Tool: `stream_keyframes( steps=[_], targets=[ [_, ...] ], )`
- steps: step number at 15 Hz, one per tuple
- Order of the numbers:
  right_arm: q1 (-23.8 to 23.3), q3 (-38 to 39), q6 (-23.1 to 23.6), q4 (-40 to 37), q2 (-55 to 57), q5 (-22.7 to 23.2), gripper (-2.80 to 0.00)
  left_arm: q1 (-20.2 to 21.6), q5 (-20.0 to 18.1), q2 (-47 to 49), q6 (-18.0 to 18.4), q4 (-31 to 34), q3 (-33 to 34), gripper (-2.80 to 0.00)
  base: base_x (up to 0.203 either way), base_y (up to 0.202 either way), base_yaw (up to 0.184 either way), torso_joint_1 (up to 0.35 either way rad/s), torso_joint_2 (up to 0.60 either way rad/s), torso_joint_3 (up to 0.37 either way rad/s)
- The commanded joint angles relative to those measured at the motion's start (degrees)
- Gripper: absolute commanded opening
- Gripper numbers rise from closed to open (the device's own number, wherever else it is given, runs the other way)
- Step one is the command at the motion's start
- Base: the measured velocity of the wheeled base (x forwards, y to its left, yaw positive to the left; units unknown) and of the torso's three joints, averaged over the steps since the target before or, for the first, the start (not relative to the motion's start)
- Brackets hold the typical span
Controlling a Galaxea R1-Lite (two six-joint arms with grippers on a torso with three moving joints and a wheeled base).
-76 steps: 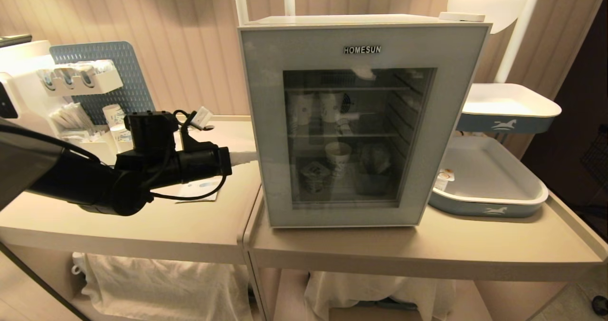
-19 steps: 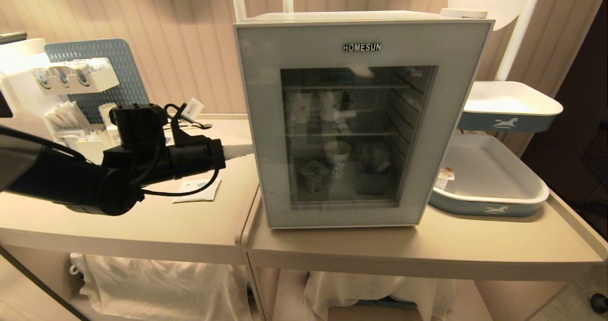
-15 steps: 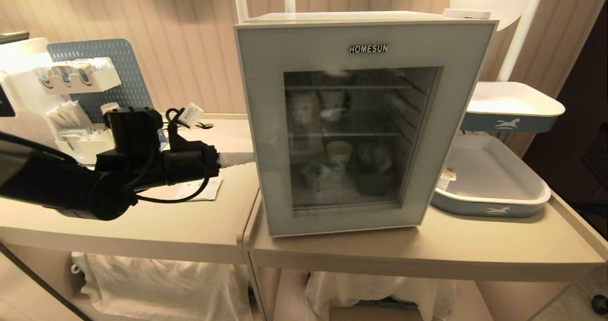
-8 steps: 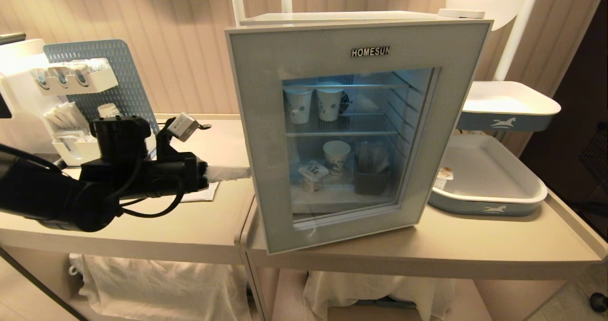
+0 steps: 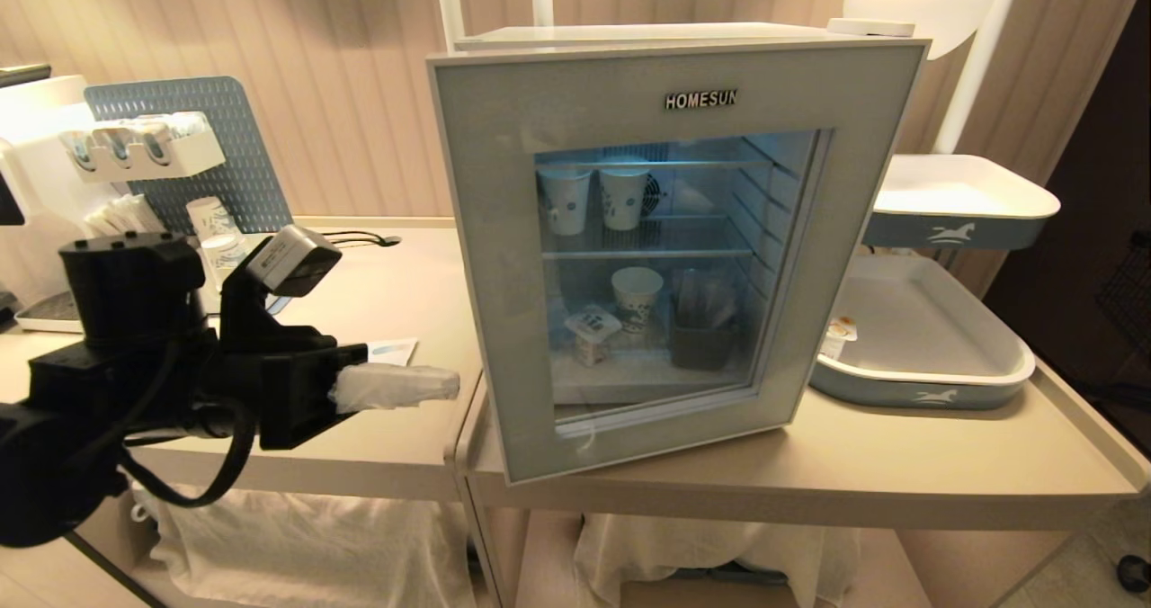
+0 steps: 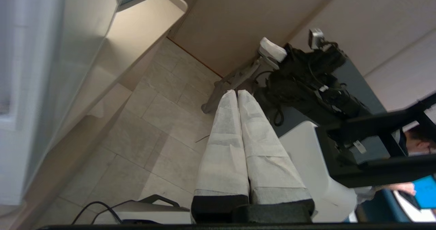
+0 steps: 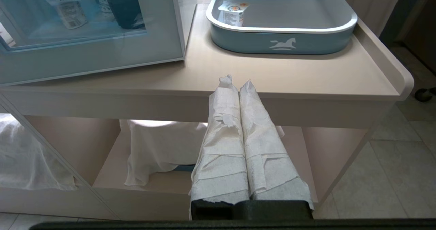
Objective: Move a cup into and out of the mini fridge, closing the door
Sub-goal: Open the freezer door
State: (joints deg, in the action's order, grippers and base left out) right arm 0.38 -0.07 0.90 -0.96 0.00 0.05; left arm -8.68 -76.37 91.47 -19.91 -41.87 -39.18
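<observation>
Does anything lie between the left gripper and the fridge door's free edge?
No. In the head view, only bare tabletop separates the left gripper from the door.

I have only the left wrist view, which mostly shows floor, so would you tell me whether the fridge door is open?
Observer: Yes, the door of the mini fridge stands ajar, with its left edge out from the body and the interior lit.
Operator: Thank you. Where is the cup?
Observer: The cup stands inside on the lower shelf, beside a paper cup.
Operator: And where is the right gripper?
Observer: The right gripper is shut and empty. It faces the front edge of the table near the tray.
</observation>
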Motion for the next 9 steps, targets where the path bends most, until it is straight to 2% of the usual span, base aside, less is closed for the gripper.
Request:
stream_keyframes(
  steps=[1,4,5,7,9],
  targets=[
    [0.0,0.0,0.1,0.0,0.1,0.0,-2.80,0.3,0.1,-3.3,0.0,-0.4,1.0,-2.80,0.000,0.000,0.000,0.000,0.00,0.000],
    [0.0,0.0,0.0,0.0,0.1,0.0,-2.80,7.8,5.8,4.1,-0.2,-3.4,-4.9,-2.80,0.000,0.000,0.000,0.000,0.00,0.000],
    [0.1,0.0,0.0,0.0,0.1,0.0,-2.80,9.2,8.4,6.8,-0.4,-4.5,-7.7,-2.80,0.000,0.000,0.000,0.000,0.00,0.000],
    [0.0,0.0,0.1,0.0,0.1,0.0,-2.80,9.8,15.6,10.7,-1.1,-5.3,-11.5,-2.80,0.000,0.000,0.000,0.000,0.00,0.000],
    [0.0,0.0,0.1,0.0,0.1,0.0,-2.80,6.6,18.3,13.2,-1.8,-5.5,-13.7,-2.80,0.000,0.000,0.000,0.000,0.00,0.000]
  ],
)
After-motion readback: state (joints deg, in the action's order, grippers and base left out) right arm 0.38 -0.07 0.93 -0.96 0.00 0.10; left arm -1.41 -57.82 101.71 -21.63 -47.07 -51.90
